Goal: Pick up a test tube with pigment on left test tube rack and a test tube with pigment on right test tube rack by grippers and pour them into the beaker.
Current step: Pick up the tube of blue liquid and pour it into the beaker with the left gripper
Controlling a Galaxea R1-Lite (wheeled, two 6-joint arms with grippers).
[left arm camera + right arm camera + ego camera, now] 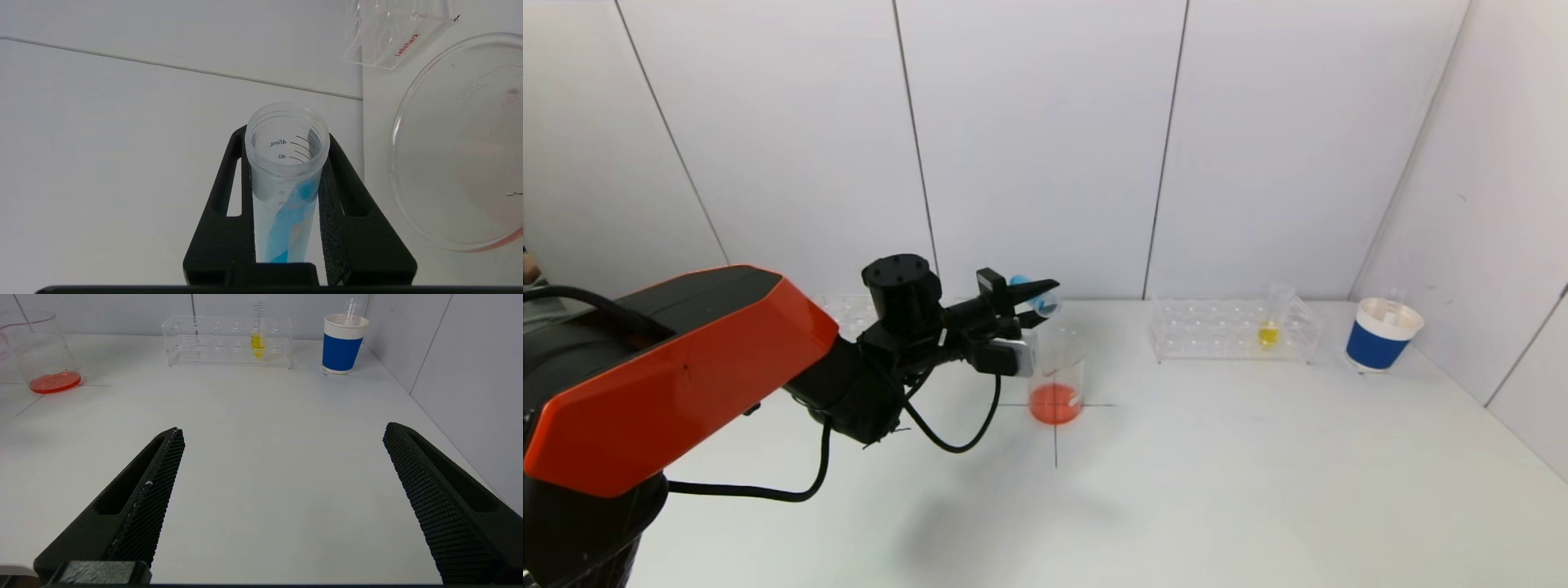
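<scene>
You see a clear, glossy beaker (1058, 380), a frosted plastic test tube (286, 179), transparent racks (1233, 331), a paper cup (1382, 333), and matt black, mesh-textured gripper pads (157, 498).

From the head we look forward and down over the table (1258, 457). Our 2 wrist cameras look along their tools; all 3 views share the beaker (1056, 377).
</scene>
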